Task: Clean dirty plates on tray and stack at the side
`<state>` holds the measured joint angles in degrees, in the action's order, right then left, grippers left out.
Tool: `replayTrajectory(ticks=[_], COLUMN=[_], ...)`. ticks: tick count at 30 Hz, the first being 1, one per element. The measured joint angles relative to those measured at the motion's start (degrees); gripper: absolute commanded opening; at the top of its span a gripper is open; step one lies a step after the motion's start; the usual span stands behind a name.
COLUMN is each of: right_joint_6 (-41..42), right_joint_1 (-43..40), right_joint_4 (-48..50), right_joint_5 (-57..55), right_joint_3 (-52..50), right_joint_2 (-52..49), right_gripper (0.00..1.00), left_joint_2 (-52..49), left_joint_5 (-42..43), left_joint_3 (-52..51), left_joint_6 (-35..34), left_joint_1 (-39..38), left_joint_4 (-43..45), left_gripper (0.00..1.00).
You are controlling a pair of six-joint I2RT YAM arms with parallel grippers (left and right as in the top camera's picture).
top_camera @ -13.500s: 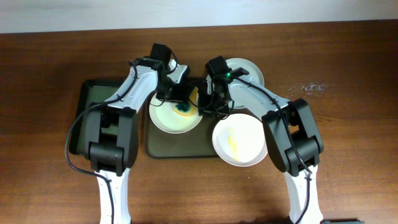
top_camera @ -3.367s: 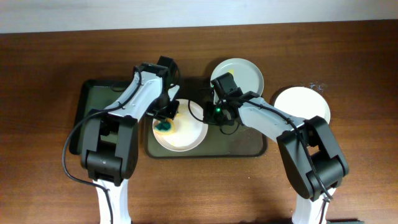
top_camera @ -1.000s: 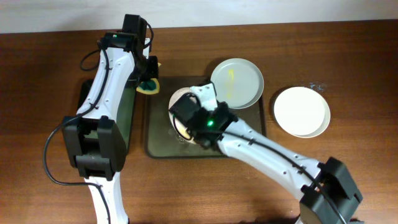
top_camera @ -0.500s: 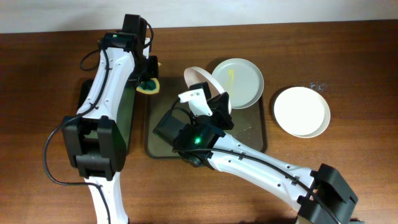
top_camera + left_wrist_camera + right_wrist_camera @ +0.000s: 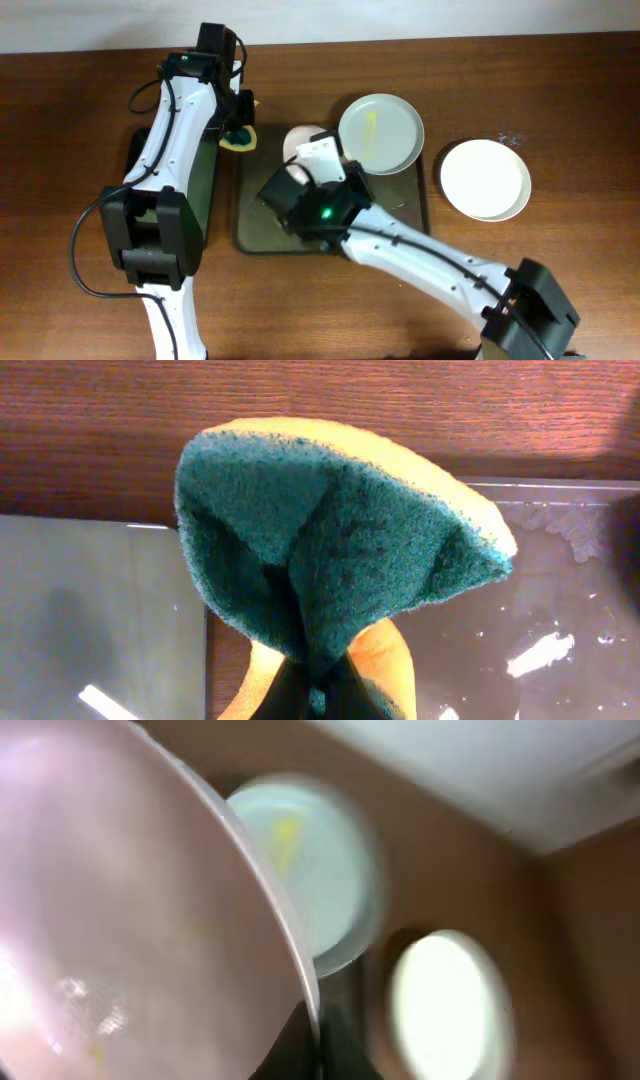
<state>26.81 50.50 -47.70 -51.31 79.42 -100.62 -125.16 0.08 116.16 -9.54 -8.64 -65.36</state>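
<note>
1 of 3 done: clean round white plate (image 5: 485, 178) on brown wooden bench (image 5: 560, 90), right of dark olive rectangular tray (image 5: 395, 215). Right fingers (image 5: 322, 155) clamp tilted pale plate (image 5: 298, 140) above tray, prob. wiped, not stacked. Yellow-smeared pale plate (image 5: 380, 132) at tray's far right looks unwiped. Left fingers (image 5: 302, 698) pinch folded green-yellow sponge (image 5: 330, 540).

The overhead camera looks straight down on the whole table (image 5: 80, 80). The left wrist camera sits close above a sponge (image 5: 330, 550), facing down. The right wrist view is blurred, hard against the near plate (image 5: 130, 920). The smeared plate (image 5: 300, 860) and clean plate (image 5: 445, 1005) beyond it also show overhead.
</note>
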Motion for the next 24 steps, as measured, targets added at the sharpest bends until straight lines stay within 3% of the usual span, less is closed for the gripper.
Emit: replayTrajectory(ticks=[9, 15, 20, 21, 24], right_joint_6=[0.1, 6.4, 14.1, 14.7, 14.9], right_joint_1=[-15.6, -19.8, -18.9, -18.9, -18.9], right_joint_4=[0.1, 0.2, 0.2, 0.2, 0.1], right_joint_5=[38.4, 47.4, 49.8, 50.1, 51.3], right_joint_3=[0.0, 0.0, 0.0, 0.0, 0.0], right_joint_2=[0.1, -0.3, -7.5, -8.4, -10.5], right_gripper=[0.04, 0.04, 0.04, 0.07, 0.39], left_joint_2=[0.0, 0.0, 0.0, 0.0, 0.0], left_joint_5=[0.0, 0.0, 0.0, 0.0, 0.0], left_joint_3=[0.0, 0.0, 0.0, 0.0, 0.0], left_joint_6=[0.0, 0.0, 0.0, 0.0, 0.0], left_joint_1=[0.0, 0.0, 0.0, 0.0, 0.0], left_joint_4=[0.0, 0.0, 0.0, 0.0, 0.0], left_gripper=[0.00, 0.00, 0.00, 0.00, 0.00])
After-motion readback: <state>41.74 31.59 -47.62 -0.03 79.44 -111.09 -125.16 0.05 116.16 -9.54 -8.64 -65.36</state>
